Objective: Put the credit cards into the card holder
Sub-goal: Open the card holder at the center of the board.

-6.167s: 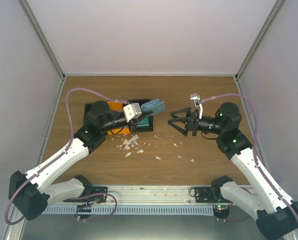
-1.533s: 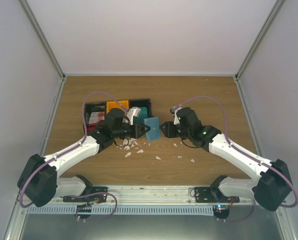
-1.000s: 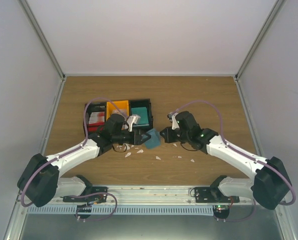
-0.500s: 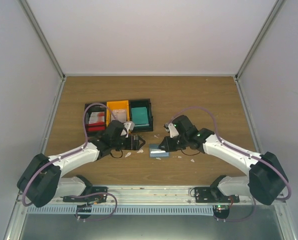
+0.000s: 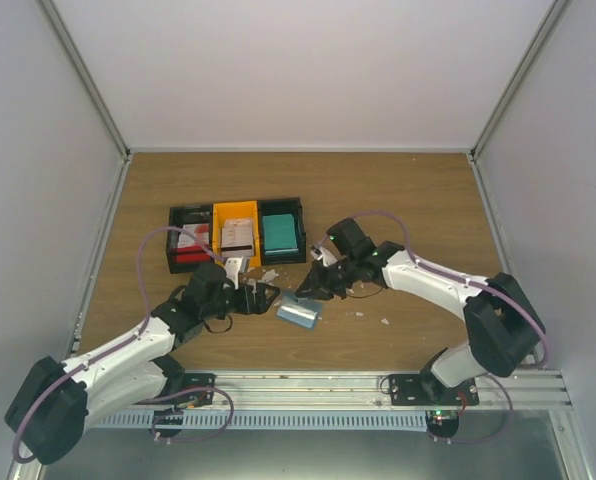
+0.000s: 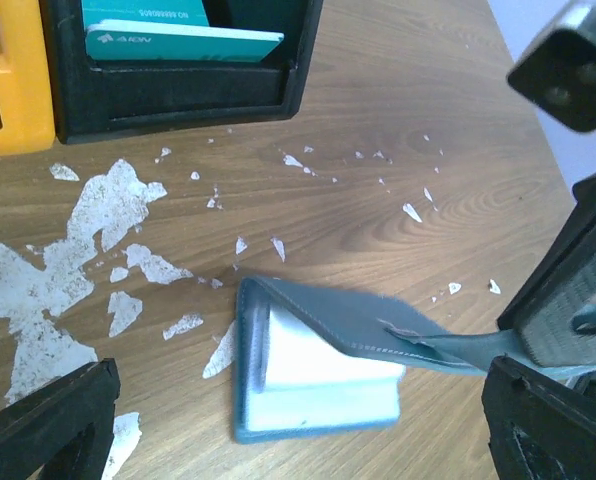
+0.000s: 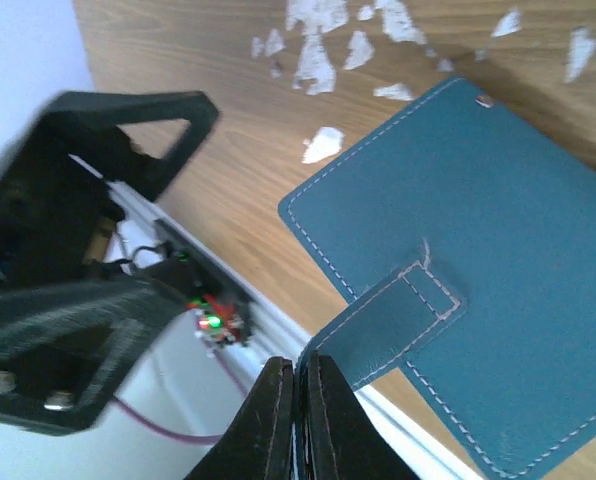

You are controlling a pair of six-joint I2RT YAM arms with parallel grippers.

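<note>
The dusty-blue card holder (image 5: 298,314) lies on the wood near the front middle. Its top flap is raised by its strap, showing pale inner pockets (image 6: 323,385). My right gripper (image 7: 294,400) is shut on that strap (image 7: 393,325), right of the holder (image 7: 478,240) in the top view, where the gripper (image 5: 314,288) sits low over the table. My left gripper (image 5: 265,296) stands open just left of the holder (image 6: 278,310), not touching it. Credit cards rest in the bins: red-and-white ones (image 5: 190,239) and one with a dark stripe (image 5: 237,235).
A row of black and orange bins (image 5: 236,208) sits behind the grippers, with a teal block (image 5: 281,232) in the right bin (image 6: 178,90). Several white scraps (image 6: 88,250) litter the wood around the holder. The rail runs along the near edge (image 5: 308,385).
The card holder has come down onto the table. My left gripper opened, let go of it and drew back to the left. The right gripper stays shut on the strap.
</note>
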